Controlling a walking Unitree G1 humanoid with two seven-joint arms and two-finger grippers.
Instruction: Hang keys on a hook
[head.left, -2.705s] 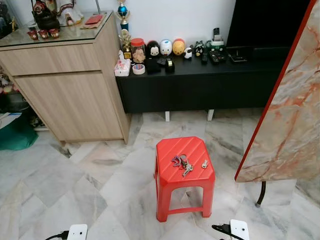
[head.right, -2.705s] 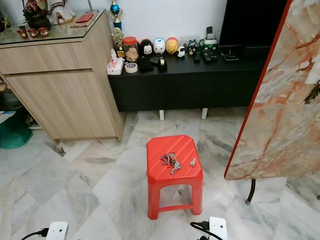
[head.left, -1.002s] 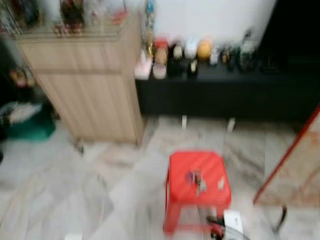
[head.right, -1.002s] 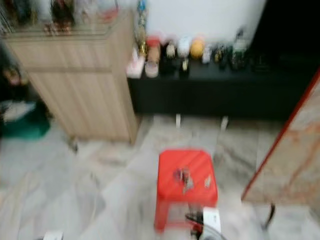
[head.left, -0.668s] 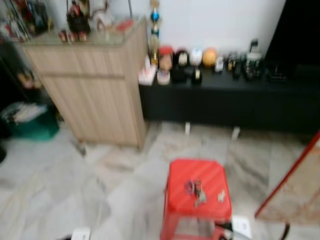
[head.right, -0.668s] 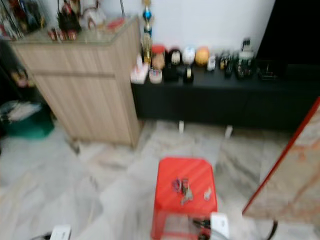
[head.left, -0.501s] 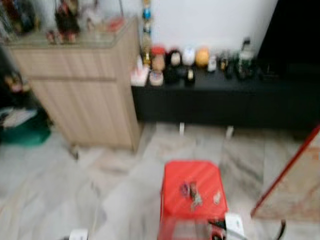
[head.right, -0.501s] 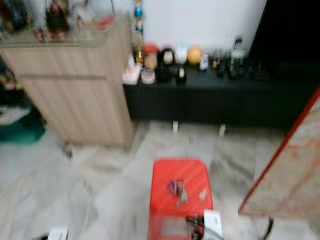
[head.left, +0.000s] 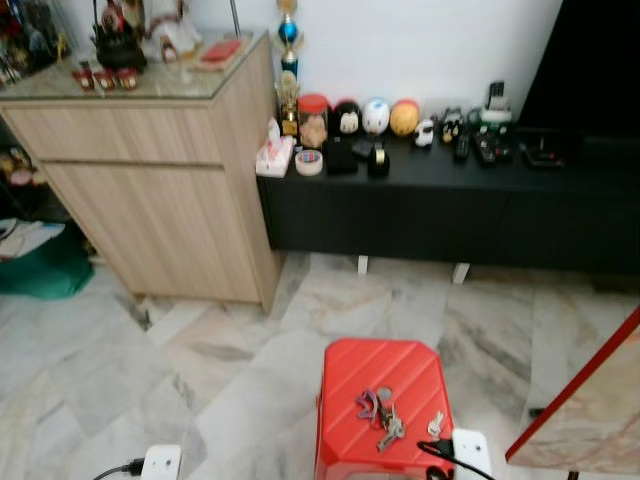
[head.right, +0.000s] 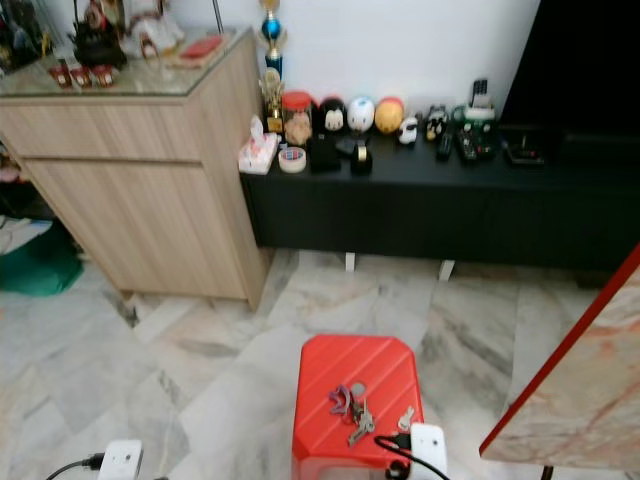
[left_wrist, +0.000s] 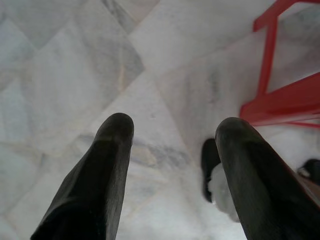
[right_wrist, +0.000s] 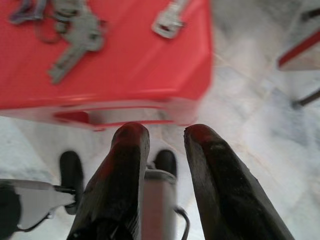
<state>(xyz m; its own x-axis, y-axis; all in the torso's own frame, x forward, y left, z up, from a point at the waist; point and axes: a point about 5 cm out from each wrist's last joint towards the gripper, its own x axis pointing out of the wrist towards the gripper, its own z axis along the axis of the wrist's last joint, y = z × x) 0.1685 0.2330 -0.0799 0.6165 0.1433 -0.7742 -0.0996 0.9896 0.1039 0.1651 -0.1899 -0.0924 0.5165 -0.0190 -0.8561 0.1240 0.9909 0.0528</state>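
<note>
Right, the red stool (head.left: 385, 400) is standing on the marble floor (head.left: 200, 350), and everything is arranging itself around it. The bunch of keys (head.left: 377, 417) is lying on the stool's seat, toward its near edge, and a single loose key (head.left: 435, 424) is sitting just beside the bunch, nearer the right-hand corner. The right gripper (right_wrist: 162, 137) is hanging just off the stool's near edge, above seat level, its two black fingers (right_wrist: 127, 150) standing slightly apart with nothing between them. The left gripper (left_wrist: 172, 132) is hovering over bare floor to the left of the stool, fingers spread wide and empty, a red stool leg (left_wrist: 267, 55) showing off to one side. Beyond the stool, a long black cabinet (head.left: 450, 200) is running along the wall with small ornaments (head.left: 375, 118) lined on top, and a wooden cupboard (head.left: 150, 180) is standing at its left end.
</note>
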